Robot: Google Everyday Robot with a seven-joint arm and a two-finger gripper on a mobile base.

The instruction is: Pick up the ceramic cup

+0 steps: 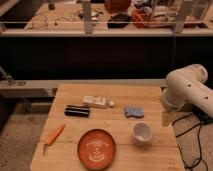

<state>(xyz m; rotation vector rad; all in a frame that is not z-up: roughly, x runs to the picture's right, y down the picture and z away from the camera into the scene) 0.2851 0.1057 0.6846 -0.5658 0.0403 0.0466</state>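
The ceramic cup [142,132] is a small white round cup with a darker hollow. It stands upright on the wooden table [65,95], near the right edge, just right of the orange plate [96,148]. The white robot arm [187,90] reaches in from the right. Its gripper [166,118] hangs at the table's right edge, above and to the right of the cup, apart from it.
A white bottle with a cap [96,102] lies at the table's middle back, with a black flat object [77,110] to its left. A blue crumpled item [133,111] lies behind the cup. An orange carrot-like item [53,135] lies front left. A dark counter wall stands behind the table.
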